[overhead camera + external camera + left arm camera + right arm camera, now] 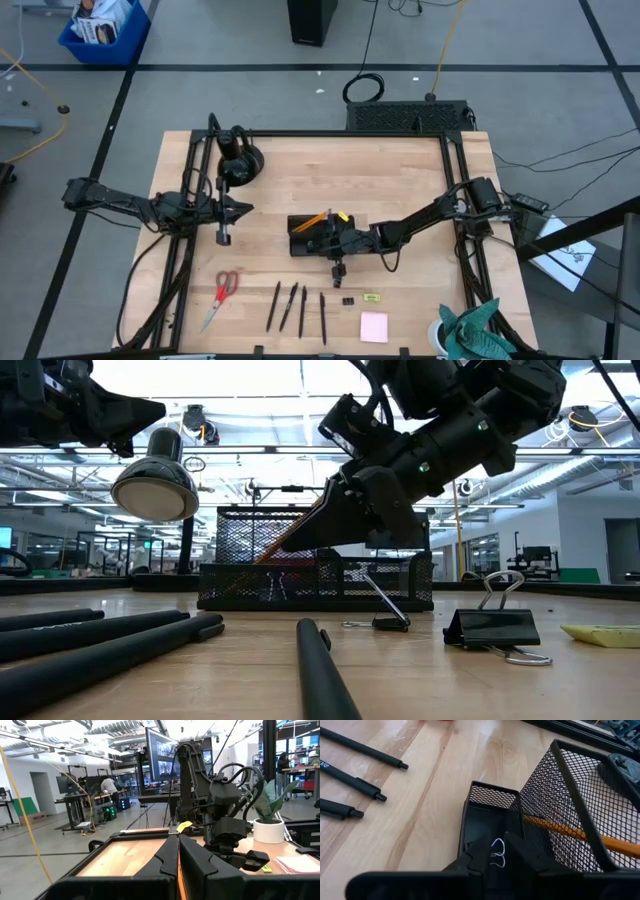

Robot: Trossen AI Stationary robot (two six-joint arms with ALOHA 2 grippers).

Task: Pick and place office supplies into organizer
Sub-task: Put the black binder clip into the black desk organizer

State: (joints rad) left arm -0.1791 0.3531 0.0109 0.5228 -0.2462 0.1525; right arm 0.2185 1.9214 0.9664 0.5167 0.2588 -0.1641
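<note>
The organizer (318,232) is a black mesh tray at mid-table, with orange pencils (580,836) leaning in its tall basket (570,795). My right gripper (497,857) hovers over its low front compartment (487,817), fingers slightly apart. A small clip's silver wire loops (496,853) show in the gap. On the near table lie red-handled scissors (222,293), several black pens (296,307), tiny clips (347,300), a yellow-green piece (372,297) and a pink notepad (374,326). My left gripper (246,209) waits shut and empty at the table's left. My right gripper has the clip's wire loops (496,853) in the narrow gap between its fingertips, above the organizer's low compartment. Whether the fingers touch the loops, I cannot tell. The fingers slant down from the table's right.
A round black domed lamp (240,160) stands at the far left. A potted plant stands at the near right corner. In the low view two binder clips (495,628) and pens (320,675) lie in front of the organizer (315,575).
</note>
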